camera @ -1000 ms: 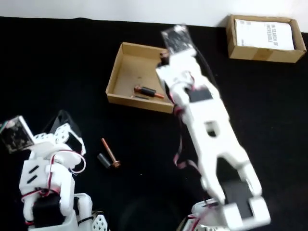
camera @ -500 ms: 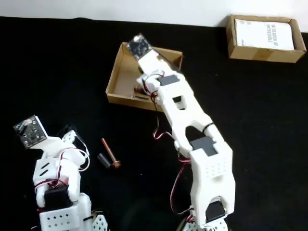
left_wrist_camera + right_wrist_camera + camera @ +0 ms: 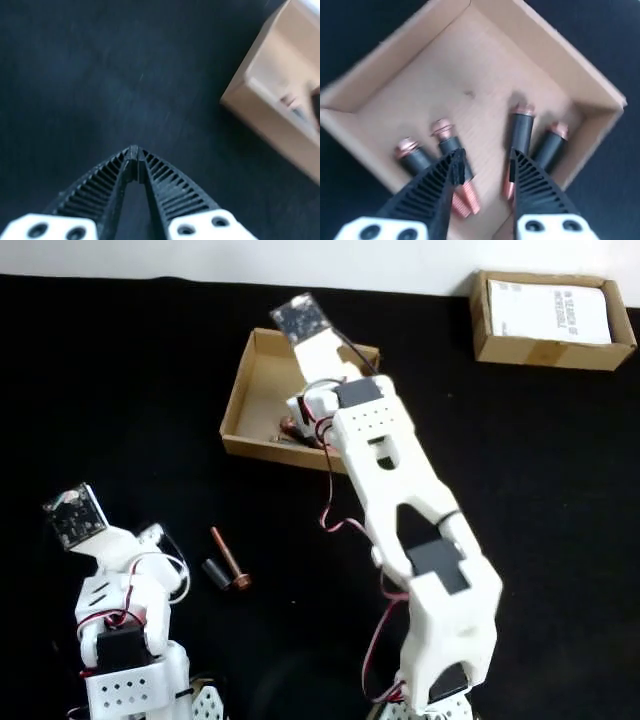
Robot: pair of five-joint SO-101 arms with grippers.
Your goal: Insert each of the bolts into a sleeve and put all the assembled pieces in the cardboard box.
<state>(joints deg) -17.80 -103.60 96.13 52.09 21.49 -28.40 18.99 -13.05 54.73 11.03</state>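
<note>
- I'm hovering the right gripper (image 3: 486,158) over the cardboard box (image 3: 555,55). Its fingers are spread, with nothing pinched between them.
- I'm counting four assembled pieces (image 3: 521,129) on the box floor. Two are lying by one finger, one of them partly under its tip, and two are lying by the other finger.
- I'm holding the left gripper (image 3: 134,152) above the black table (image 3: 75,75), fingers pressed together and empty. A corner of the box is sitting off beyond their tips.
- From the high view, one loose bolt (image 3: 226,555) and one sleeve (image 3: 213,571) are lying just beside each other, well apart from the right fingers and nearer the left arm.
- I'm judging the drop-off to be finishing, with one pair left to assemble.
- Next, I'm thinking of lifting the right fingers out of the box, opening the left ones for the sleeve, and lining the bolt up end-on.
</note>
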